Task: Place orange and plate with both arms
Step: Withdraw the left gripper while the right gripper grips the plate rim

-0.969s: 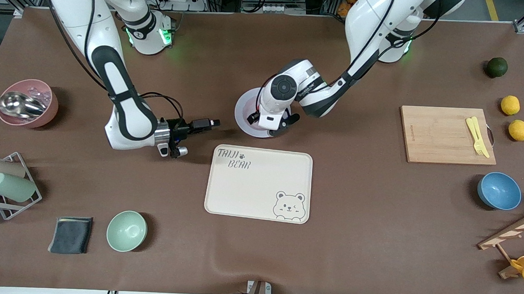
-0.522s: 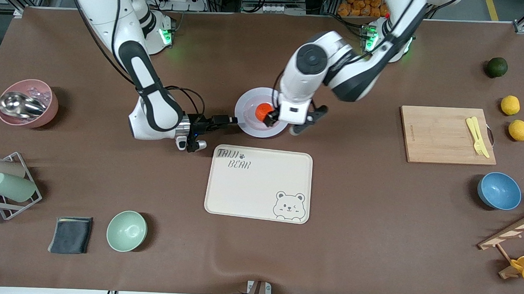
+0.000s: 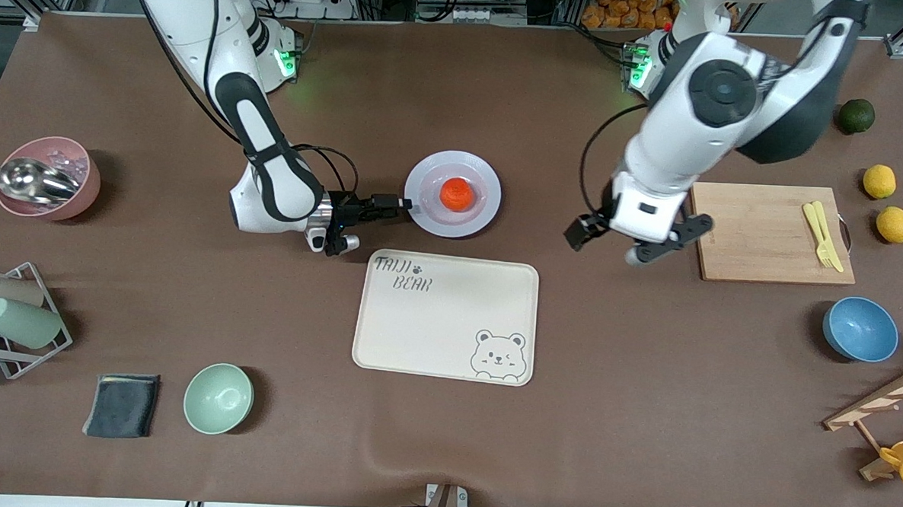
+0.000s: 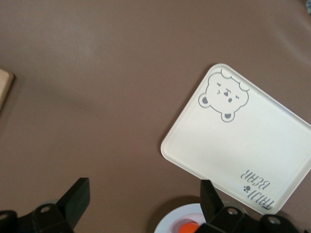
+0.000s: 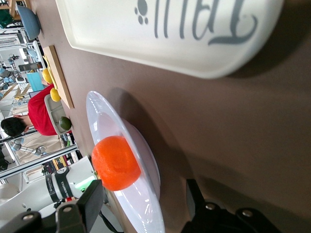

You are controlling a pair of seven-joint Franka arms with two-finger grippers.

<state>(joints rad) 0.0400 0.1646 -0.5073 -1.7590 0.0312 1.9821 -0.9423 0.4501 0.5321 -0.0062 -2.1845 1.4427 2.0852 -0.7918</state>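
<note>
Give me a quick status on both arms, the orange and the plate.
Left pincer open, empty, over bare table beside the cutting board. Right pincer at the plate rim, jaws straddling it. Orange sits in plate. Nothing obstructing.

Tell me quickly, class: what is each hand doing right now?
Left hand: open, holding nothing, over the table beside the cutting board.
Right hand: open, fingers either side of the plate rim; orange sits on it.

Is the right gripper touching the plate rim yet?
Cannot tell. In the right wrist view the right gripper has its fingers straddling the plate rim, but contact isn't plainly visible.
</note>
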